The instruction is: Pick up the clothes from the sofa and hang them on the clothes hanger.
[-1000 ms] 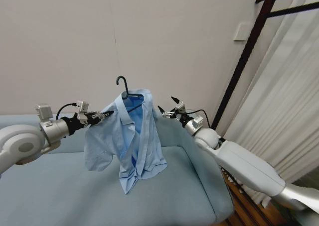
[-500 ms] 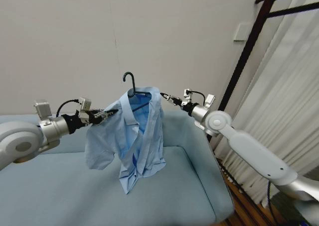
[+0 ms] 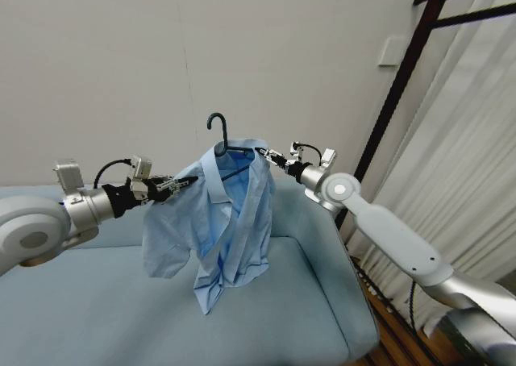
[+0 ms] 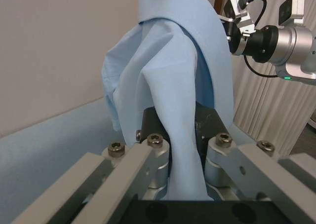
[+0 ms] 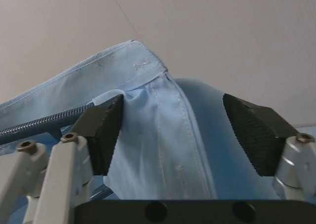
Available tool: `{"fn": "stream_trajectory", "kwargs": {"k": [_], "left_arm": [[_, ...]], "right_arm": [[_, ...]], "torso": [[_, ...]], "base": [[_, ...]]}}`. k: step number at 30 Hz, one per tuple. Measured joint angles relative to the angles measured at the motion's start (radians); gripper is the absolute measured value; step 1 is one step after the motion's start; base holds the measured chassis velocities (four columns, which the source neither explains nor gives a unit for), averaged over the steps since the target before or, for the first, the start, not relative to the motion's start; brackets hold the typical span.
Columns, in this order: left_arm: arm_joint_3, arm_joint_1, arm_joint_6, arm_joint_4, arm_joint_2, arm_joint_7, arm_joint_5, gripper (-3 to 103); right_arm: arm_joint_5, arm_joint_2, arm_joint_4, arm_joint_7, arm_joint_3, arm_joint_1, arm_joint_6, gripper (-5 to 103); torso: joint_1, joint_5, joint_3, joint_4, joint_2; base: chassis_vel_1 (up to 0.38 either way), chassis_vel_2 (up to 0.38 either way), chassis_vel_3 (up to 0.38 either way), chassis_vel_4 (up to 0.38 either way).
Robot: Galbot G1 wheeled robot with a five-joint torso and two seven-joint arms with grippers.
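2 shoulders of the shirt (image 3: 234, 221) — left gripper (image 3: 184, 182) clamps one, right gripper (image 3: 264, 151) gapes around the other.

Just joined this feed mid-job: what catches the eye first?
A light-blue shirt on a dark hanger hangs in mid-air above the blue sofa. The left hand is shut on one shoulder; the right hand sits open at the other. A dark rack stands at the right.

right end effector (image 3: 264, 151) — moved in, now straddles shirt (image 3: 234, 221) shoulder | hanger (image 3: 223, 137) — lifted higher, shifted right
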Motion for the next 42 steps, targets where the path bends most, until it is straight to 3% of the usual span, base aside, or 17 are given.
{"fn": "stream_trajectory", "kwargs": {"k": [1, 3, 4, 6, 10, 11, 12, 16, 18, 20, 33, 42], "left_arm": [[0.000, 0.000, 0.000, 0.000, 0.000, 0.000, 0.000, 9], [0.000, 0.002, 0.000, -0.004, -0.001, 0.000, 0.000, 9], [0.000, 0.003, 0.000, -0.005, -0.003, 0.000, 0.000, 9], [0.001, 0.004, 0.000, -0.008, -0.003, -0.001, 0.000, 9], [0.002, 0.003, -0.002, -0.011, -0.002, -0.002, -0.001, 9], [0.002, 0.002, -0.002, -0.012, -0.001, -0.002, -0.003, 9], [0.002, 0.002, -0.002, -0.012, -0.001, -0.002, -0.003, 9], [0.000, 0.002, -0.002, -0.020, -0.001, -0.005, -0.007, 9], [-0.001, 0.001, -0.002, -0.022, -0.002, -0.007, -0.007, 9], [-0.001, 0.002, -0.003, -0.029, -0.007, -0.014, -0.007, 9], [0.000, 0.003, -0.008, -0.033, -0.022, -0.023, -0.008, 9], [0.005, 0.006, -0.012, -0.029, -0.037, -0.023, -0.008, 9]], "right_arm": [[0.000, 0.000, 0.000, 0.000, 0.000, 0.000, 0.000, 75], [-0.011, -0.003, 0.002, -0.010, 0.000, 0.000, 0.007, 58], [-0.013, -0.004, 0.003, -0.011, 0.000, 0.001, 0.009, 58], [-0.017, -0.002, 0.003, -0.012, 0.000, 0.002, 0.013, 47], [-0.027, -0.003, 0.013, -0.013, 0.000, 0.001, 0.017, 42], [-0.029, -0.006, 0.018, -0.013, 0.000, -0.001, 0.019, 32], [-0.029, -0.006, 0.018, -0.013, 0.000, -0.001, 0.019, 32], [-0.040, -0.021, 0.035, -0.012, 0.000, -0.008, 0.022, 10], [-0.043, -0.024, 0.039, -0.011, 0.000, -0.009, 0.023, 10], [-0.048, -0.031, 0.052, -0.003, 0.000, -0.009, 0.028, 2], [-0.077, -0.082, 0.166, 0.061, 0.030, 0.015, 0.045, 2], [-0.144, -0.138, 0.262, 0.041, 0.037, 0.037, 0.049, 2]], "torso": [[0.000, 0.0000, 0.000, 0.0000, 0.000], [0.000, 0.0000, 0.000, 0.0000, 0.000], [0.000, 0.0000, 0.000, 0.0000, 0.000], [0.000, 0.0000, 0.000, 0.0000, 0.000], [0.000, 0.0000, 0.000, 0.0001, 0.000], [0.000, 0.0000, 0.000, 0.0002, 0.000], [0.000, 0.0000, 0.000, 0.0002, 0.000], [0.000, 0.0001, 0.000, -0.0001, 0.000], [0.000, 0.0002, 0.000, -0.0001, 0.000], [0.000, 0.0002, 0.000, 0.0000, 0.000], [0.000, 0.0001, 0.000, 0.0000, 0.000], [0.000, -0.0001, 0.000, 0.0000, 0.000]], "base": [[0.000, 0.000, 0.000, 0.000], [0.000, 0.000, 0.000, 0.000], [0.000, 0.000, 0.000, 0.000], [0.000, 0.000, 0.000, 0.000], [0.000, 0.000, 0.000, 0.000], [0.000, 0.000, 0.000, 0.000], [0.000, 0.000, 0.000, 0.000], [0.000, 0.000, 0.000, 0.000], [0.000, 0.000, 0.000, 0.000], [0.000, 0.000, 0.000, 0.000], [0.000, 0.000, 0.000, 0.000], [0.000, 0.000, 0.000, 0.000]]}}
